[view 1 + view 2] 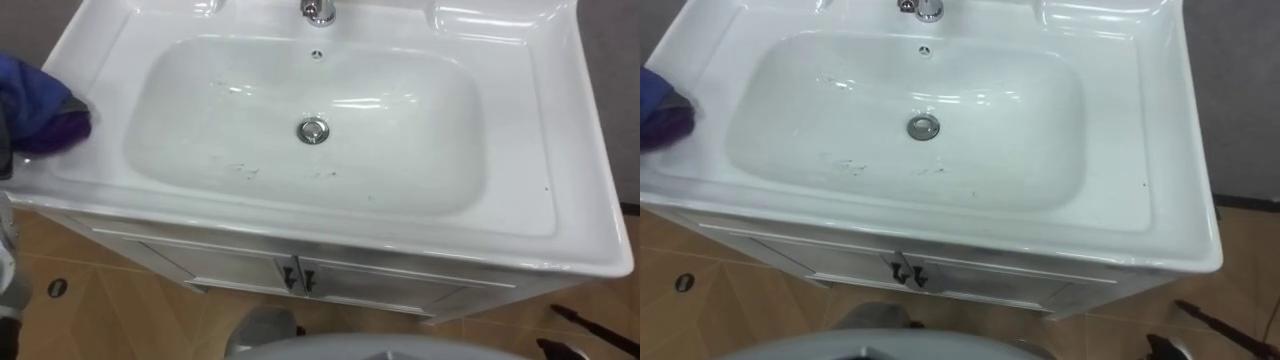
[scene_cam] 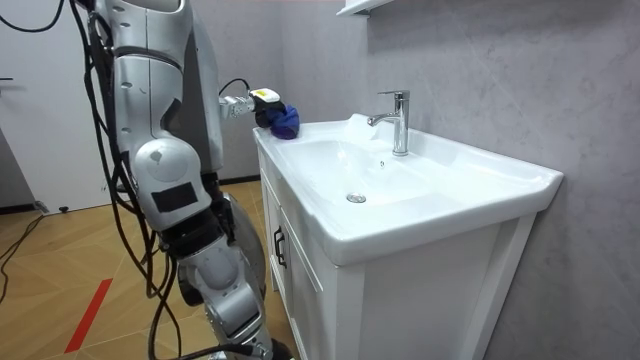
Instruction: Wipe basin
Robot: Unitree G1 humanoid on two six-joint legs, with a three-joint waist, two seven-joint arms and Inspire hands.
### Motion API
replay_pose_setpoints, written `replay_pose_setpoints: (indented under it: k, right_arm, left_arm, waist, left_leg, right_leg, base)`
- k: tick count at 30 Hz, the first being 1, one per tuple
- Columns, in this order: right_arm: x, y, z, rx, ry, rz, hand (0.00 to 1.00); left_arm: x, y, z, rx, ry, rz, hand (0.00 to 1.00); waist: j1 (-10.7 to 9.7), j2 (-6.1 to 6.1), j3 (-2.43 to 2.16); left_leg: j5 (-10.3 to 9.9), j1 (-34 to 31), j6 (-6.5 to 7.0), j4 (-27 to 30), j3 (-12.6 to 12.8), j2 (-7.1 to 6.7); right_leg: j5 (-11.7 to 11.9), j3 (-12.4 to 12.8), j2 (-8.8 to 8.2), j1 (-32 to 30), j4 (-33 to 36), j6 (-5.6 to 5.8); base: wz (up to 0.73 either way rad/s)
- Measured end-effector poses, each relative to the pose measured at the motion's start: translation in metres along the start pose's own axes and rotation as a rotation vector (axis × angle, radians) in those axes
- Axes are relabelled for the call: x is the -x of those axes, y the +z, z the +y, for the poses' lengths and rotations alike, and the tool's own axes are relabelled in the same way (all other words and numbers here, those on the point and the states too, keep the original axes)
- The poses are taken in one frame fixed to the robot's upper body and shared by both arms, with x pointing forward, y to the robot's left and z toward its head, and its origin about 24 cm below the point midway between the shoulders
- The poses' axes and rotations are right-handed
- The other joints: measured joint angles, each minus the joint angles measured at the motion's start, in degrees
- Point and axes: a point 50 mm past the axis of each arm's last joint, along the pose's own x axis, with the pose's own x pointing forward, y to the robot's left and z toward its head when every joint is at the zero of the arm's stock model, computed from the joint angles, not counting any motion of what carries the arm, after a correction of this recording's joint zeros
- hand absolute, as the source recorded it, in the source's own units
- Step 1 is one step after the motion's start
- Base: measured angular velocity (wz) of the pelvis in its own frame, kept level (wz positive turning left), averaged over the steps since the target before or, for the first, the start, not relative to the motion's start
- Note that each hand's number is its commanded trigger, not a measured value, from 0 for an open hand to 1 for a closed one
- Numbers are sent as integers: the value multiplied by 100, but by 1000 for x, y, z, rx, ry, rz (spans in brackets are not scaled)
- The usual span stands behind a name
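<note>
The white basin [image 1: 520,200] is set in a cabinet top, with a chrome drain [image 1: 313,130] in the middle of the bowl and a chrome tap [image 1: 318,10] at the back. Faint dark smudges [image 1: 240,168] mark the bowl's near slope. A bunched blue and purple cloth [image 1: 40,105] rests on the basin's left rim. In the room view my left hand [image 2: 243,103] reaches to the cloth [image 2: 283,120] at the rim's corner. I stand at the front of the basin, facing it.
Below the basin are white cabinet doors with two dark handles [image 1: 297,278]. A wooden floor lies around the cabinet, with a thin black object [image 1: 585,322] on it at the lower right. A grey wall rises behind the tap [image 2: 398,120].
</note>
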Motion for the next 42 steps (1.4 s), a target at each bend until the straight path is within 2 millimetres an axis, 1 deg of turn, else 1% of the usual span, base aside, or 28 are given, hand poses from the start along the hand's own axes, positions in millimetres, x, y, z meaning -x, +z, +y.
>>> replay_pose_setpoints:
  k: [3, 12, 19, 21, 23, 25, 26, 27, 29, 30, 33, 35, 38, 42]
  right_arm:
    - [0, 0, 0, 1, -8, 1, 0]
    - [0, 4, -1, -3, -15, -11, 0]
    - [-1, 7, -3, -4, -34, -17, 0]
    - [-1, 8, -3, -10, -37, -20, 0]
    - [-2, 9, -4, -10, -38, -17, 0]
    - [-2, 9, -4, -10, -38, -16, 0]
    - [-2, 8, -4, -9, -37, -15, 0]
    - [-1, 7, -3, -8, -37, -13, 0]
    - [-1, 3, -2, -7, -34, -2, 0]
    - [-1, 3, -2, -6, -33, -1, 0]
    - [-1, 0, -1, -7, -30, 6, 0]
    - [0, -1, 0, -7, -27, 10, 0]
    - [0, 0, 1, -8, -24, 8, 0]
    - [0, 1, 1, -11, -21, 5, 0]
  left_arm:
    - [0, 0, -2, 81, -18, 4, 0]
    - [0, 3, -1, 126, -15, -16, 0]
    - [5, 12, -4, 279, -24, -22, 0]
    - [7, 14, -4, 306, -28, -42, 0]
    - [8, 15, -4, 307, -25, -58, 0]
    - [8, 16, -4, 308, -24, -67, 0]
    - [8, 16, -3, 309, -23, -72, 0]
    - [8, 16, -3, 309, -22, -74, 0]
    - [8, 18, -3, 314, -21, -90, 0]
    - [8, 19, -3, 320, -21, -95, 0]
    - [9, 20, -3, 348, -10, -97, 0]
    - [9, 20, -3, 357, -6, -97, 0]
    - [10, 22, -5, 371, -13, -97, 0]
    - [11, 23, -6, 388, -17, -98, 0]
  waist:
    - [10, 0, -3]
    - [68, 9, -5]
    - [100, 18, -3]
    - [69, 28, -4]
    - [19, 50, 7]
    - [-4, 60, 1]
    - [-14, 102, 8]
    - [-18, 111, 7]
    - [-15, 148, -8]
    - [-19, 184, -9]
    - [-77, 237, -9]
    - [-82, 237, -9]
    - [-154, 218, -2]
    - [-175, 205, -2]
  left_leg:
    - [0, 6, 4, -1, 61, 5]
    - [-12, 9, 27, -24, 82, -16]
    - [-9, 99, 33, -70, 80, -62]
    - [-8, 102, 33, -78, 80, -62]
    - [-9, 103, 35, -88, 83, -69]
    - [-14, 105, 43, -107, 90, -73]
    - [-16, 109, 47, -119, 102, -74]
    - [-19, 114, 50, -120, 112, -73]
    - [-23, 148, 58, -155, 156, -76]
    - [-24, 156, 60, -164, 156, -84]
    - [-24, 187, 66, -193, 161, -104]
    - [-23, 212, 68, -194, 178, -104]
    - [-23, 215, 68, -186, 166, -108]
    - [-26, 209, 74, -153, 174, -104]
  right_leg:
    - [0, 74, 2, -1, 9, 0]
    - [0, 175, 11, -4, -3, 10]
    - [4, 267, 8, 14, -25, 19]
    - [11, 270, 23, 43, -96, 33]
    - [15, 270, 21, 50, -107, 40]
    - [18, 276, 17, 49, -116, 45]
    - [22, 292, 16, 48, -119, 51]
    - [24, 312, 17, 49, -116, 54]
    - [30, 405, 16, 59, -102, 65]
    - [32, 417, 11, 59, -95, 68]
    - [30, 437, -10, 56, -94, 74]
    - [29, 489, -8, 61, -98, 76]
    - [29, 511, -6, 35, -106, 76]
    - [30, 567, -2, 19, -93, 76]
  base:
    - [0]
    - [0]
    - [3]
    - [0]
    - [0]
    - [0]
    - [-5]
    - [-8]
    - [-10]
    - [-6]
    - [-2]
    - [-7]
    - [-2]
    - [-4]
